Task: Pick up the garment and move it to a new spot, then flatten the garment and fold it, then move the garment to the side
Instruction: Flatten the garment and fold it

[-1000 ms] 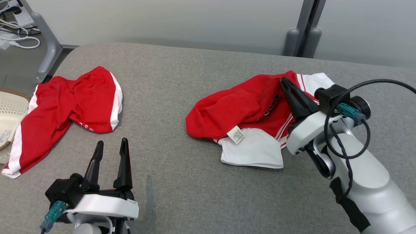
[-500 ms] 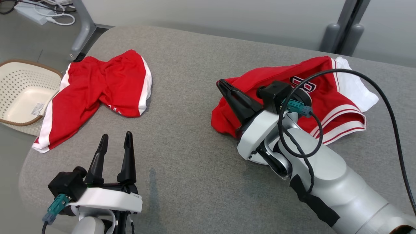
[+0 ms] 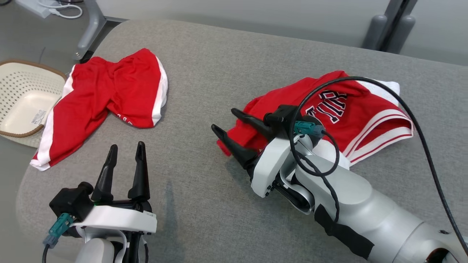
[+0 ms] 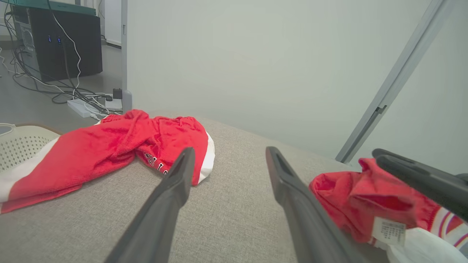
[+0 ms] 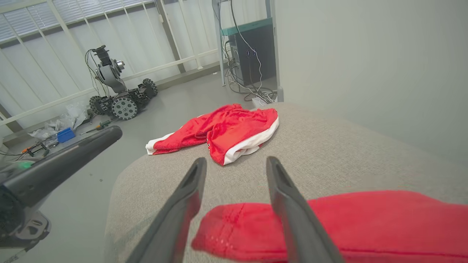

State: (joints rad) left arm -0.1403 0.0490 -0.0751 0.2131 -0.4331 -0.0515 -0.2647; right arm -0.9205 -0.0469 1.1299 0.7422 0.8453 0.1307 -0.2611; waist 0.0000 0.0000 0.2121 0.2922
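Right pincer (image 3: pixel 223 118) newly agape at one garment (image 3: pixel 365 113); one pair of shorts (image 3: pixel 120 84).

Garment lettering: large black, white-edged characters on the red garment (image 3: pixel 369 117), creased and partly hidden by a cable; only a few strokes show, and no word can be read.
Garment tag: a white care tag (image 4: pixel 388 232) at the garment's edge carries rows of fine print, too small to read.
Shorts hem: small characters on the red shorts (image 3: pixel 109 87), partly folded under, unreadable.
Basket sticker: a white label (image 3: pixel 38 117) inside the cream basket (image 3: pixel 22 65), print illegible.
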